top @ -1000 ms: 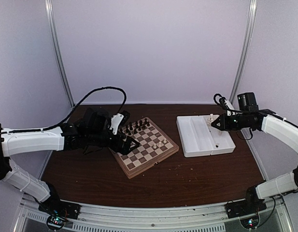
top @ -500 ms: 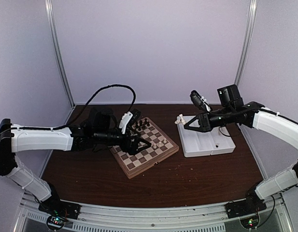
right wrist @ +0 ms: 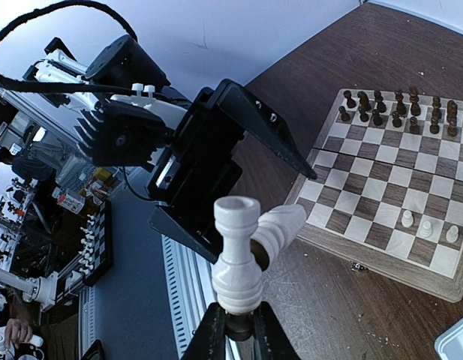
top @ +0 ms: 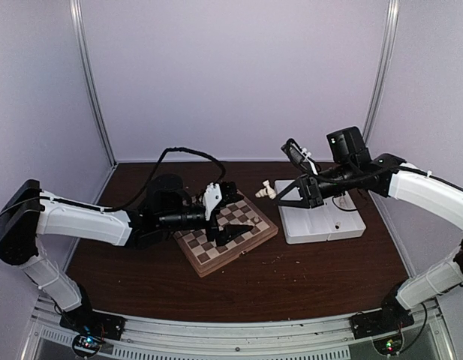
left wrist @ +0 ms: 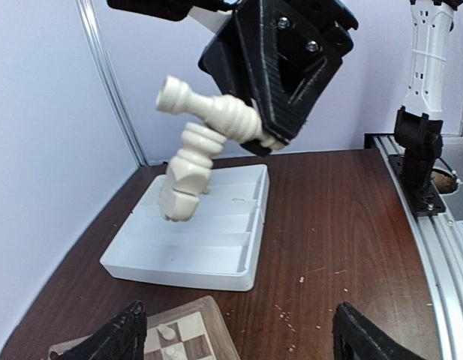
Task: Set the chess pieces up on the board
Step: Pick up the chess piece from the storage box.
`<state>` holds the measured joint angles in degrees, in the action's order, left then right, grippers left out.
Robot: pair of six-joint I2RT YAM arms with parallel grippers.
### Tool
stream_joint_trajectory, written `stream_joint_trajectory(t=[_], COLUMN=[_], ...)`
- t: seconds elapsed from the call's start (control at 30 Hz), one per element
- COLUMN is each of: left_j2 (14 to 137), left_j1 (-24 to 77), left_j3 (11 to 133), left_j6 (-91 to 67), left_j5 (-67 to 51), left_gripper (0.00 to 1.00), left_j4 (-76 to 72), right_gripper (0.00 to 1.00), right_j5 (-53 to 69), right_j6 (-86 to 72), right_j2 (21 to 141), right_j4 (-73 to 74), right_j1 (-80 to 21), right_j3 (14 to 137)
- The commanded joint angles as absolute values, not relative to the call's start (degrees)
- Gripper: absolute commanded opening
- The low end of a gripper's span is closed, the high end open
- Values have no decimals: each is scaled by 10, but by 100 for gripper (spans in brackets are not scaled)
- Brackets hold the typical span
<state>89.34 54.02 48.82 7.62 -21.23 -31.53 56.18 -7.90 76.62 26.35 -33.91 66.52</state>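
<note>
Two chess pieces (top: 267,191) are pinched together in the right end effector (top: 280,198). It is closed on them, with the white tray (top: 321,236) behind it and the board (top: 205,259) ahead. The left end effector (top: 245,221) hangs over the board with its jaws spread wide and nothing in them, facing the pair. This top view shows one board and one tray on the worktop.

From the left wrist, the same two cream figures show ahead of the open fingers (left wrist: 126,337). One lies sideways in the grip and the other hangs tilted beneath it. Two more small cream figures stand on the board corner just below.

From the right wrist, three cream figures (right wrist: 425,227) stand on the board, ahead and to the right of the closed end effector. The dark figures (right wrist: 396,105) crowd the two farthest rows, too tightly to count.

This looks like a hand-over or a carry to the board. With two figures in one pinch, any loosening probably frees both. The receiving jaws should close on a single figure first, and the pair should be over the board before the grip eases.
</note>
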Motion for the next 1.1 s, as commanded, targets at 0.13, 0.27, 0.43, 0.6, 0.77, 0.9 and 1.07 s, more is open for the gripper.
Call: stream_joint_trajectory(t=[0.13, 0.27, 0.43, 0.6, 0.77, 0.9, 1.07], left_j2=[918, 930, 938, 938, 942, 947, 951], left_j1=[542, 542, 544, 548, 550, 552, 551], left_j3=[509, 517, 525, 522, 525, 528, 537], left_j6=[154, 156, 166, 188, 193, 195, 201], left_j5=[-150, -159, -174, -173, -176, -178, -184], left_gripper=[83, 78, 67, 49, 40, 40, 20], left_j4=[-440, -464, -468, -473, -470, -468, -454], right_gripper=[13, 13, 14, 13, 13, 13, 13], right_j5=[598, 601, 605, 608, 612, 614, 616], right_j6=[-85, -91, -98, -101, -98, -98, -96], right_j2=[771, 776, 786, 792, 801, 803, 806], right_j4=[251, 237, 226, 217, 215, 213, 212], right_j1=[-357, -360, -361, -362, -362, -363, -362], right_j3=[680, 677, 676, 675, 682, 682, 681])
